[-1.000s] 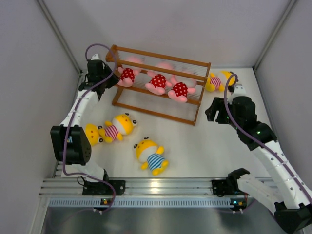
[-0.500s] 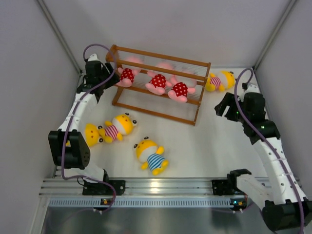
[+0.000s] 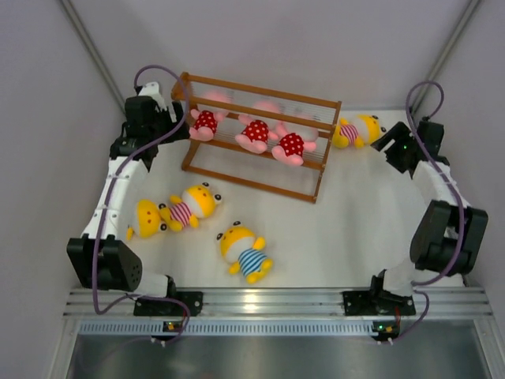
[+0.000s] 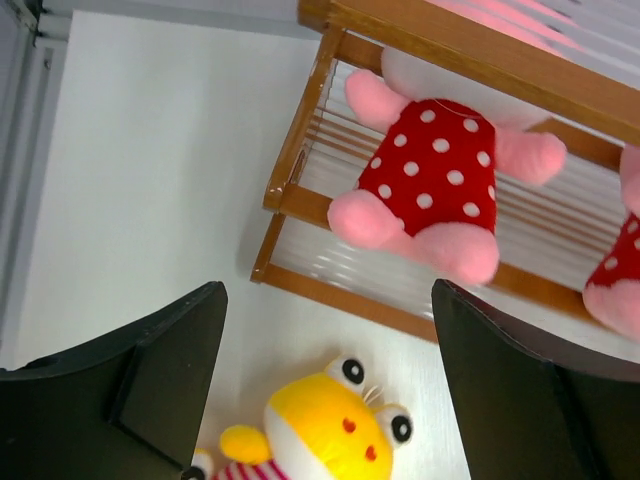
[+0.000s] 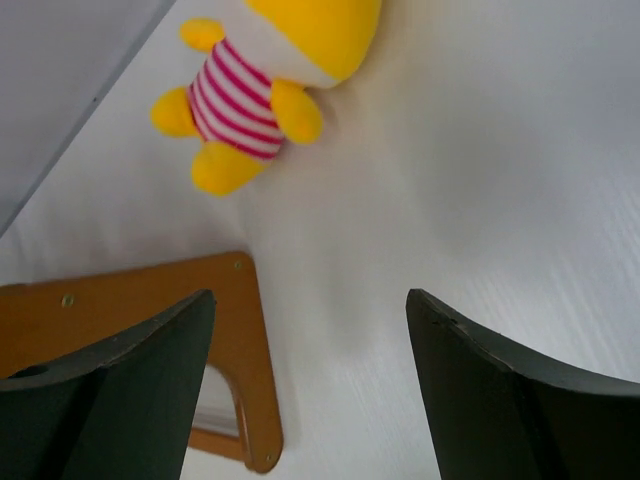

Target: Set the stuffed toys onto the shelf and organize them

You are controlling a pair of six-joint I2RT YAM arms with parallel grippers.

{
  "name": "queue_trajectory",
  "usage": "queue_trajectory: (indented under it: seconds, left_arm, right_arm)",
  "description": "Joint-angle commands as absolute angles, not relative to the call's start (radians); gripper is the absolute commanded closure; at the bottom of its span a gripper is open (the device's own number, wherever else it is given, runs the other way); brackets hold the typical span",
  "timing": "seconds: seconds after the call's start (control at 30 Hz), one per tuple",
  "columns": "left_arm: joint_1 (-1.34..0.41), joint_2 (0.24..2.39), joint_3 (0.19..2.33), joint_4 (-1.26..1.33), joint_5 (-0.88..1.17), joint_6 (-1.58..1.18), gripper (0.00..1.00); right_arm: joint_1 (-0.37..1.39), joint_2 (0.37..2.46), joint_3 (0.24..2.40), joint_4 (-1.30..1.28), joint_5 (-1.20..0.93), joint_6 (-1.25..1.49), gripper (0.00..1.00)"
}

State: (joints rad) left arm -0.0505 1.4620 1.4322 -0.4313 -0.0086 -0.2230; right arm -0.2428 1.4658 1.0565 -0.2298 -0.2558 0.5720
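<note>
As the toys [image 3: 255, 134] look light and squashy, the right gripper [image 5: 310, 335], spread and empty like the left gripper [image 4: 330, 320], should probably pinch the striped belly of the yellow toy [image 5: 240, 88] lying on the table [image 5: 490, 150] beside the shelf [image 5: 130, 300].

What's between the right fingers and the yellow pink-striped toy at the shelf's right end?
Nothing but bare table up to the toy, in the right wrist view; the shelf frame sits off to the side.
</note>
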Motion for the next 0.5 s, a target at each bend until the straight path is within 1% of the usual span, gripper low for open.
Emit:
queue_trajectory:
  seconds: [0.0, 0.03, 0.07, 0.13, 0.17, 0.3, 0.47]
  left_arm:
    - [-0.051, 1.371, 1.489, -0.538, 0.051, -0.048, 0.11]
    - [-0.051, 1.367, 1.502, -0.570, 0.072, -0.010, 0.11]
    - [-0.049, 1.362, 1.509, -0.627, 0.081, 0.030, 0.11]
    - [-0.048, 1.359, 1.528, -0.685, 0.098, 0.089, 0.11]
    - [-0.046, 1.358, 1.534, -0.712, 0.118, 0.109, 0.11]
    - [-0.044, 1.361, 1.572, -0.862, 0.141, 0.175, 0.11]
    - [-0.043, 1.384, 1.615, -0.928, 0.127, 0.196, 0.12]
  right_arm:
    - [-0.276, 1.639, 1.256, -0.066, -0.233, 0.583, 0.22]
    - [-0.276, 1.742, 1.302, -0.067, -0.235, 0.568, 0.23]
    - [-0.276, 1.793, 1.395, -0.067, -0.244, 0.557, 0.23]
    - [-0.275, 1.886, 1.480, -0.055, -0.279, 0.534, 0.24]
    - [-0.273, 1.970, 1.550, -0.048, -0.288, 0.525, 0.24]
    - [-0.262, 2.129, 1.683, -0.025, -0.316, 0.477, 0.24]
    - [-0.247, 2.268, 1.791, -0.049, -0.331, 0.442, 0.23]
